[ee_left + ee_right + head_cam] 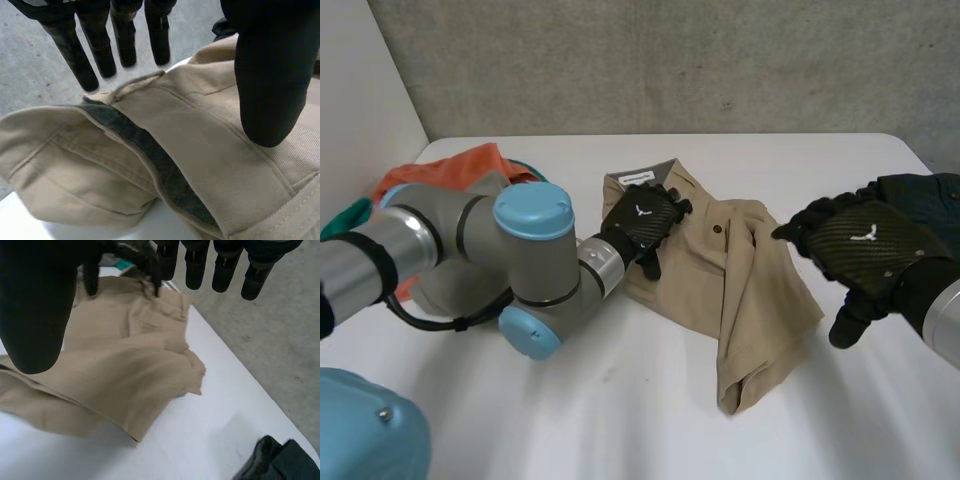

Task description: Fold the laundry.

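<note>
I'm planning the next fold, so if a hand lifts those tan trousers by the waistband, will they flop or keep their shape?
Probably flop: the tan trousers lie in soft creases and rumpled folds. The waistband looks thicker, seamed and lined, so it may hold a grip better. The weave looks matte, so likely not slippery on the table.

The left arm (525, 262) comes in bent at the elbow and reaches across toward the middle. Its left hand (642, 222) is palm down, with fingers (100, 50) straight and slightly spread and the thumb (267, 85) standing apart from them. The right hand (865, 243) hangs palm down off to the side, well apart from the left. Its fingers (223, 270) are loosely straight and its thumb (35, 305) is held wide.
</note>
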`<state>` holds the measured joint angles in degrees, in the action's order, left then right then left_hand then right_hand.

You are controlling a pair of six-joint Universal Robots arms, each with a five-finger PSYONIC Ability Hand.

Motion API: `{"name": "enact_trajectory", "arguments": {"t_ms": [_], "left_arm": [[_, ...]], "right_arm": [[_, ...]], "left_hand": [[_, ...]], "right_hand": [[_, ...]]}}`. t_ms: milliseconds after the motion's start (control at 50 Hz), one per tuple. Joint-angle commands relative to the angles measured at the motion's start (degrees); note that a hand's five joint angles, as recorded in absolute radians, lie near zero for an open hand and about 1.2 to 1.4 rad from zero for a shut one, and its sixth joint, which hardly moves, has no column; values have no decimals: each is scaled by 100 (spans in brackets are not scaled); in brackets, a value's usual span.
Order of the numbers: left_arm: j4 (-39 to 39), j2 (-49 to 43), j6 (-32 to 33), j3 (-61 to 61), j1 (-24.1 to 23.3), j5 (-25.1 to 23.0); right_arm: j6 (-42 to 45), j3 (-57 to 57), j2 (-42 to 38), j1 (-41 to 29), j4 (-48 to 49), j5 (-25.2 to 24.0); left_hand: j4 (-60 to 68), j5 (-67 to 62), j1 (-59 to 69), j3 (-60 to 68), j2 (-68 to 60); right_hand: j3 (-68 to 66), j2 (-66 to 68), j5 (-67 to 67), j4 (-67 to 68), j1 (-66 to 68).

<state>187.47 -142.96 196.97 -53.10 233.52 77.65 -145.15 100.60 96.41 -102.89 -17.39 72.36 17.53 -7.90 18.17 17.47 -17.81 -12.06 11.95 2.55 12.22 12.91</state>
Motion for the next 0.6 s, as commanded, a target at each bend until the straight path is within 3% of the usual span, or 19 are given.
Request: {"name": "enact_trajectory", "arguments": {"t_ms": [20, 60, 100, 200, 260, 340, 400, 480, 600], "left_arm": [[-246, -487, 122, 494, -8, 4], [-228, -522, 227, 546, 9, 135], [-193, -496, 324, 547, 62, 311], [323, 117, 719, 538, 395, 1399], [833, 531, 799, 582, 554, 1621], [1966, 1242, 711, 897, 756, 1245], [2276, 1385, 501, 1284, 765, 1034], [2207, 1298, -193, 2048, 669, 708], [1504, 744, -1090, 2209, 98, -460]], "right_arm": [[-101, 240, -87, 638, 376, -415], [-93, 249, -227, 708, 429, -529], [-84, 232, -325, 709, 455, -556], [-119, 135, -579, 709, 569, -547], [-145, 82, -624, 700, 649, -556], [-259, -49, -676, 656, 798, -547], [-338, -111, -694, 647, 868, -547], [-453, -199, -729, 682, 974, -538], [-532, -243, -747, 814, 1062, -468]], "left_hand": [[3129, -3092, 3065, 3135, -3101], [5193, -5156, 5128, 5199, -5165], [6243, -6205, 6178, 6249, -6214], [6247, -6210, 6183, 6253, -6219], [6247, -6210, 6183, 6253, -6219], [6247, -6210, 6183, 6253, -6219], [6247, -6210, 6183, 6253, -6219], [6247, -6210, 6183, 6253, -6219], [6247, -6210, 6183, 6253, -6219]], "right_hand": [[206, -195, -255, -222, -291], [206, -195, -255, -222, -291], [206, -195, -255, -222, -291], [206, -195, -255, -222, -291], [206, -195, -255, -222, -291], [206, -195, -255, -222, -291], [206, -195, -255, -222, -291], [206, -195, -255, -222, -291], [206, -195, -255, -222, -291]]}}
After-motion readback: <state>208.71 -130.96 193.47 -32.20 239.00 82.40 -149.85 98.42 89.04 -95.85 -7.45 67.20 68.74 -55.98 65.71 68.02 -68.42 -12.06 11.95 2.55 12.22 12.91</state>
